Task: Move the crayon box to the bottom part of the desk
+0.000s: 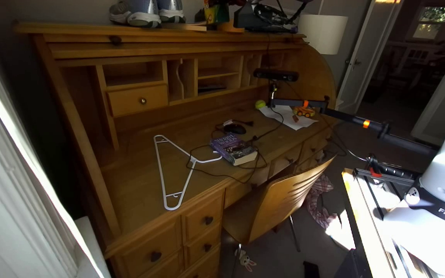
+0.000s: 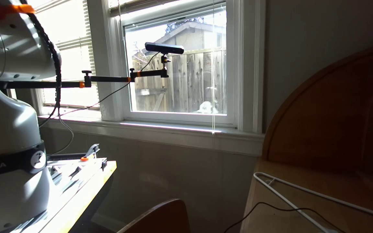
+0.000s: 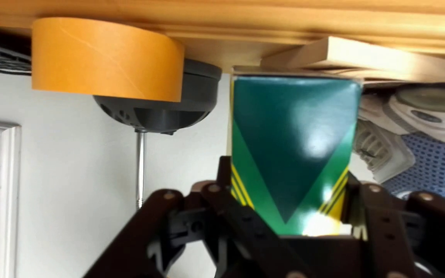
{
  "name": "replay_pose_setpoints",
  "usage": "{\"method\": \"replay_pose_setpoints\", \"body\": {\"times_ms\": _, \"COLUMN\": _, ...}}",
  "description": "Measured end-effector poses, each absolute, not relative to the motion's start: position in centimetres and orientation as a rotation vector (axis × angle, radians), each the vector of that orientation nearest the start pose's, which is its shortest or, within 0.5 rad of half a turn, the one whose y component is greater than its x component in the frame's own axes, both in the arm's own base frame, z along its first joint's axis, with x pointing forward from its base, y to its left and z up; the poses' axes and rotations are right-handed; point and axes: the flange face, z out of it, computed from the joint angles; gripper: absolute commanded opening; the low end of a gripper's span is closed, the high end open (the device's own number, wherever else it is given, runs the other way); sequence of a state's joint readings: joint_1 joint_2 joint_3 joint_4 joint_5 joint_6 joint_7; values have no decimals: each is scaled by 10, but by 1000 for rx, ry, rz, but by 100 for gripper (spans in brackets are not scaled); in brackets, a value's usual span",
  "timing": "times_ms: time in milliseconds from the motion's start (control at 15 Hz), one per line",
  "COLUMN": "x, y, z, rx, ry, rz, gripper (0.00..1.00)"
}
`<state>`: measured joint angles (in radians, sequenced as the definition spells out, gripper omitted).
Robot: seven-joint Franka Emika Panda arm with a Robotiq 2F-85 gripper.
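Crayon box sits at the top of the desk, roughly upright, inside the gripper. Jaws look clamped on it, one against each side. Can't tell if its base touches the desk top or is lifted off. Progress, my read: reach and grasp done; still to do: clear the desk's top edge, lower to the desk's writing surface (what I take "bottom part" to mean), set down, let go. Call it under halfway, since the carry is the bulk of it. Counts: crayon box 1, gripper 1, desk 1. On the desk top: orange cylinder 1; shoes at least 2, overlap hides the exact number. On the desk's flat part: white hanger 1, thick book 1, computer mouse 1, green ball 1, toy truck 1; paper at least 1 sheet, can't separate edges. In front of the desk: chair 1. Near the desk's far end: lampshade 1.
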<state>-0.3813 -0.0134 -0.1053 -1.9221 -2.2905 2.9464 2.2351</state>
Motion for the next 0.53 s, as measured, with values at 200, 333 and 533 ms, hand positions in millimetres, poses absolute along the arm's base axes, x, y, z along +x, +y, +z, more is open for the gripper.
{"method": "replay_pose_setpoints", "body": {"times_ms": 200, "x": 505, "y": -203, "z": 529, "rx": -2771, "ry": 594, "rz": -1963, "gripper": 34}}
{"method": "replay_pose_setpoints", "body": {"times_ms": 333, "x": 495, "y": -189, "z": 533, "rx": -2763, "ry": 483, "rz": -1824, "gripper": 34}}
{"method": "replay_pose_setpoints", "body": {"times_ms": 533, "x": 480, "y": -172, "z": 545, "rx": -2737, "ry": 278, "rz": -1656, "gripper": 34}}
